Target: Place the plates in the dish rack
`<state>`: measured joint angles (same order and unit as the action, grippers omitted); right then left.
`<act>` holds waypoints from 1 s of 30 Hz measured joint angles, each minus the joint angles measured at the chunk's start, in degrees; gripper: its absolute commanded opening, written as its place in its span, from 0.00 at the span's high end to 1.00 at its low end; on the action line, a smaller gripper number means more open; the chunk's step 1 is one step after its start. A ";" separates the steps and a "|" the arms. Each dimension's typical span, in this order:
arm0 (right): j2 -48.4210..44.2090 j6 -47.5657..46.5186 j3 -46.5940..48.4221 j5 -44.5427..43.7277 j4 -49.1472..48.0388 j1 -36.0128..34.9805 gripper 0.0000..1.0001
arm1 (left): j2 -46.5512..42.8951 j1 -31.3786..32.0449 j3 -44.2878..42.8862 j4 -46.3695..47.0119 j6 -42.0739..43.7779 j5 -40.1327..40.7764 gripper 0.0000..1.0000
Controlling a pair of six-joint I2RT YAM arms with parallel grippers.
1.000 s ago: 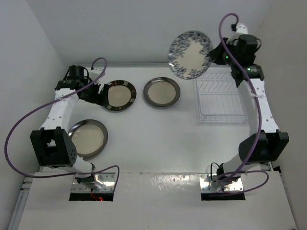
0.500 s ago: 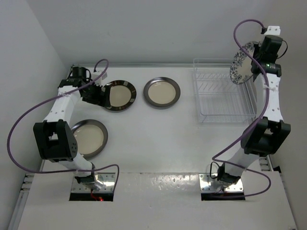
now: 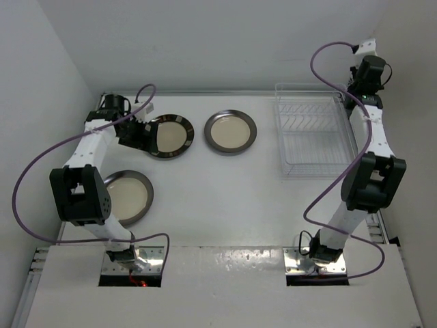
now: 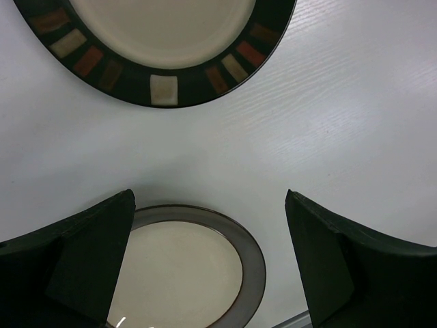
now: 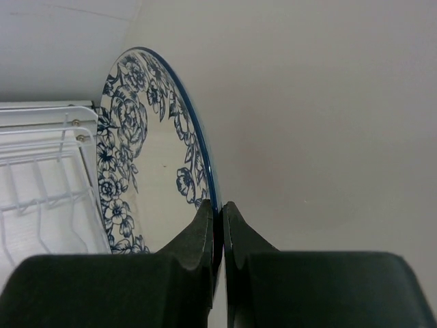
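My right gripper [image 3: 360, 87] [image 5: 220, 210] is shut on the rim of the white plate with blue flowers [image 5: 136, 157]. It holds the plate upright and edge-on, high at the back right corner of the dish rack [image 3: 317, 137] [image 5: 41, 171]. My left gripper [image 3: 138, 134] [image 4: 208, 263] is open and empty, just left of the dark brown striped-rim plate [image 3: 171, 135] [image 4: 164, 89]. One silvery-rimmed plate [image 3: 231, 131] lies mid-table. The other [image 3: 126, 197] lies near left and shows between my left fingers [image 4: 254, 266], lower down.
The white wire rack holds no plates. The right wall stands close behind the floral plate. The left wall runs close to my left arm. The table's back edge lies just beyond the rack and the plates.
My right arm has carried the floral plate from above the rack's back left over to its far right side and turned it edge-on. My left gripper has barely moved.
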<state>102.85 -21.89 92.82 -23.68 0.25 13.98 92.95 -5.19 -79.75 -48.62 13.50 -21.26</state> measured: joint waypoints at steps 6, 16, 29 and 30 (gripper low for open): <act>2.03 -4.48 -2.82 -0.72 -5.44 -1.40 1.00 | 1.33 0.00 -0.04 -0.31 0.00 0.07 0.04; 3.87 -6.86 -7.65 -0.57 -8.26 -2.99 1.00 | 1.40 0.00 -0.24 -0.44 0.81 0.50 0.04; 2.99 -12.63 -17.59 -5.42 -18.51 -8.22 1.00 | 1.77 0.00 -0.48 -0.92 0.83 0.87 0.04; 3.06 -12.72 -17.59 -5.99 -18.53 -8.48 1.00 | 1.77 0.00 -0.50 -1.01 0.83 0.96 0.04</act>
<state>105.91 -34.61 75.22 -29.67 -18.28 5.50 94.72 -5.19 -80.25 -49.63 14.33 -20.29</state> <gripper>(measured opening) 0.034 0.964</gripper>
